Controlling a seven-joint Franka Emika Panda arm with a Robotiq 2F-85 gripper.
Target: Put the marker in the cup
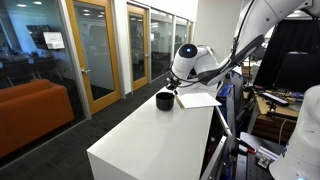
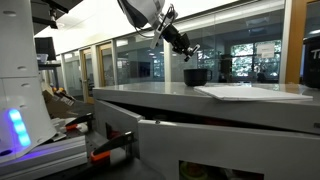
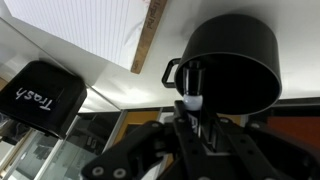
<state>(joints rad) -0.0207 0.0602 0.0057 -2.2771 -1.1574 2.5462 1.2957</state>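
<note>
The cup point(image 1: 164, 100) is short, round and black with a small handle, and it stands on the white table at the far end. It also shows in an exterior view point(image 2: 196, 76) and in the wrist view point(image 3: 235, 60). My gripper point(image 1: 173, 88) hangs just above and beside the cup, as the exterior view from table height point(image 2: 186, 50) also shows. In the wrist view the gripper point(image 3: 193, 118) is shut on the marker point(image 3: 192, 99), a thin black stick with a pale band and a black end that points at the cup's mouth. The marker is too small to make out in either exterior view.
A white sheet of paper point(image 1: 197, 99) lies on the table next to the cup, also seen in an exterior view point(image 2: 250, 92). A taller black container marked "Trash" point(image 3: 40, 95) shows in the wrist view. The white table point(image 1: 150, 140) drops off at its near edges. Glass walls stand behind.
</note>
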